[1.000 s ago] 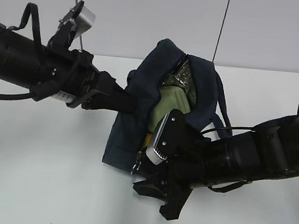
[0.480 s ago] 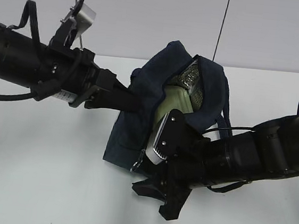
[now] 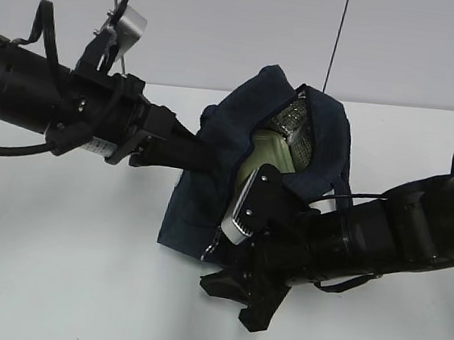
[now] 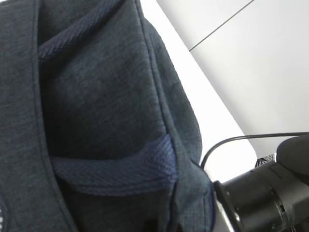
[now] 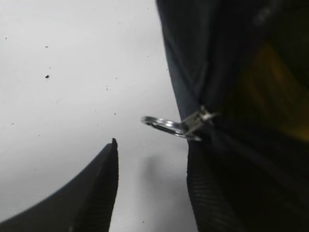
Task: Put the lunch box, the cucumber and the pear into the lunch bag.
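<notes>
The navy lunch bag (image 3: 203, 204) stands half open on the white table, silvery lining (image 3: 298, 129) showing. The pale green lunch box (image 3: 264, 162) sits in its mouth. My left gripper (image 3: 199, 156) is shut on the bag's upper left fabric; in the left wrist view the bag (image 4: 101, 92) and its woven strap (image 4: 116, 170) fill the frame and hide the fingers. My right gripper (image 5: 153, 145) is open at the bag's lower corner, the metal ring pull (image 5: 166, 126) just beyond its tips. A dim yellow patch (image 5: 275, 89) shows inside. The cucumber is hidden.
White table (image 3: 62, 266) lies bare left of and in front of the bag, with specks on the table (image 5: 47, 76). The right arm (image 4: 268, 195) and its cable pass in front of the bag. A grey wall stands at the back.
The left gripper has held almost still. The mouth gapes wider and more of the lunch box shows. The right gripper has barely moved.
</notes>
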Motion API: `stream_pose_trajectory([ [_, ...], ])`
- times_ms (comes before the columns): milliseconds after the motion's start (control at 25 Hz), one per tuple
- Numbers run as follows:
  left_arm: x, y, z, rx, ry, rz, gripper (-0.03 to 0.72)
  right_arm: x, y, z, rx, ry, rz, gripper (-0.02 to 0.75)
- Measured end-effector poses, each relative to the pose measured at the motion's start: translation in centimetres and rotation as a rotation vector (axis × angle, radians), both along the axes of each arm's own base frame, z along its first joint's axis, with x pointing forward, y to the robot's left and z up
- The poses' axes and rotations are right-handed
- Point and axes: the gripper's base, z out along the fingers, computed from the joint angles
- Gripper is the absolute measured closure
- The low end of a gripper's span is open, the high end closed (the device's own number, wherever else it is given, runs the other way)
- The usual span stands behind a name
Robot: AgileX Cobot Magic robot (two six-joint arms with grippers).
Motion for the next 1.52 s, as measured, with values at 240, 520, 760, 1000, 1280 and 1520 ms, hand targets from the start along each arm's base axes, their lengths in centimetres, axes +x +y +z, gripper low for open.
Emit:
stream_pose_trajectory([
  [240,0.0,0.0,0.0,0.001,0.001,-0.004,0.703,0.7,0.1,0.4,-0.005,-0.004,-0.034,0.359],
  [520,0.2,0.0,-0.6,0.022,0.006,-0.002,0.703,1.0,0.1,1.2,0.009,0.0,-0.069,0.359],
  [760,0.2,0.0,-0.6,0.025,0.004,0.003,0.703,1.1,-0.1,1.4,-0.01,-0.015,-0.091,0.384],
  [1000,0.2,0.0,-0.6,0.025,0.004,0.003,0.703,1.3,-0.2,1.5,-0.022,-0.022,-0.106,0.54],
  [1280,0.3,-0.1,-0.5,0.009,0.01,0.013,0.703,1.4,-0.3,1.4,-0.038,-0.025,-0.118,0.574],
  [1520,0.2,-0.1,-0.5,0.0,0.015,0.013,0.703,1.5,-0.4,1.3,-0.053,-0.029,-0.13,0.732],
])
